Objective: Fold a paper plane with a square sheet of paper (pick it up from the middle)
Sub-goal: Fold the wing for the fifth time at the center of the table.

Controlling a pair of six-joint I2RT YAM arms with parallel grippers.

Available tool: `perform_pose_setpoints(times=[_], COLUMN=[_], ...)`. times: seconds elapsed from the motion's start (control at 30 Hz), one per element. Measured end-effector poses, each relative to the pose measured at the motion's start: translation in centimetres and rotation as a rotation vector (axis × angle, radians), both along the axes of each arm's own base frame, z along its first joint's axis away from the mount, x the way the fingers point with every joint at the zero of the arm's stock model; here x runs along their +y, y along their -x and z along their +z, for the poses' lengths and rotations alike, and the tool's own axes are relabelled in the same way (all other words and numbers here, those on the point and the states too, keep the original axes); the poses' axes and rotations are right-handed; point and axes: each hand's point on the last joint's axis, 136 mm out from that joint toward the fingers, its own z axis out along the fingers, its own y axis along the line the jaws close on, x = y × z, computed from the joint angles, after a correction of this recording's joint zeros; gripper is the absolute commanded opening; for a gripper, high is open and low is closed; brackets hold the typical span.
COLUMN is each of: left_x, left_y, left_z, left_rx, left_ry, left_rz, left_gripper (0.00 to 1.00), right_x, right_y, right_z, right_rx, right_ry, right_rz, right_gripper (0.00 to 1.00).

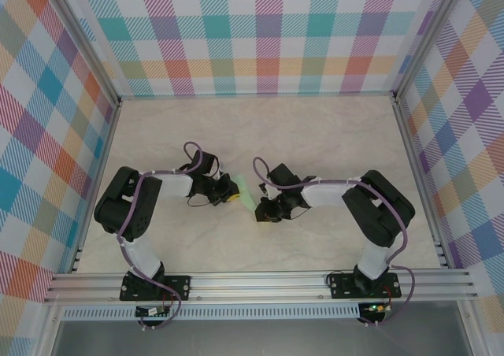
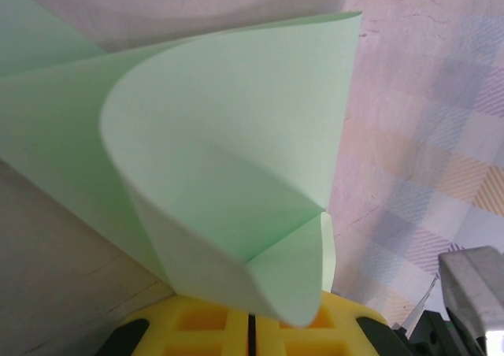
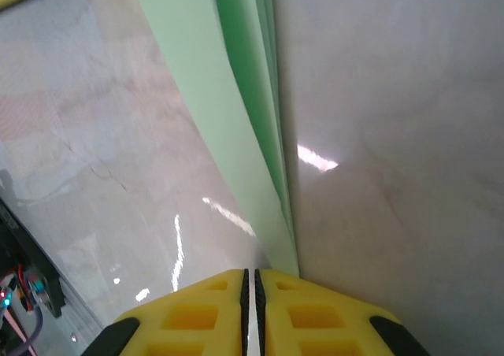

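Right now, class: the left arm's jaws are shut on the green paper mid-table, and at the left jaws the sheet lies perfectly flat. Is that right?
No. At the left jaws the paper curls over in a rounded loop, not flat; the left wrist view shows it. The rest stands: the left arm's jaws are shut on it at the middle of the table.

Bright, even, diffuse light fills the overhead view; shadows on the pale table [image 1: 315, 135] are faint and soft. In the left wrist view the curled paper [image 2: 236, 175] casts a soft grey shadow on the table beyond it, and its nearest edge blurs. Small white glare streaks mark the glossy table in the right wrist view.
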Motion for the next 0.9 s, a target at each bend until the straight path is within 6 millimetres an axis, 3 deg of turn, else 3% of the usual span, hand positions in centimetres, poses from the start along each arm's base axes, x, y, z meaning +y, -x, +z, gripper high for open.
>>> perform_pose_setpoints(times=[0.23, 0.37, 0.53, 0.9], left_x=[0.0, 0.0, 0.0, -0.1], left_y=[0.0, 0.0, 0.0, 0.0], left_z=[0.0, 0.0, 0.0, 0.0], left_rx=[0.0, 0.0, -0.001, -0.001], left_ry=[0.0, 0.001, 0.003, 0.003], left_rz=[0.0, 0.0, -0.002, -0.002], left_gripper=[0.08, 0.08, 0.08, 0.08], right_x=[-1.0, 0.2, 3.0, 3.5], right_y=[0.8, -0.5, -3.5, -4.3], right_z=[0.6, 2.3, 4.5, 1.4], right_rx=[0.03, -0.001, -0.071, -0.035], right_ry=[0.025, -0.003, -0.065, -0.01], right_rz=[0.001, 0.003, 0.007, 0.015], right_gripper=[0.15, 0.15, 0.15, 0.15])
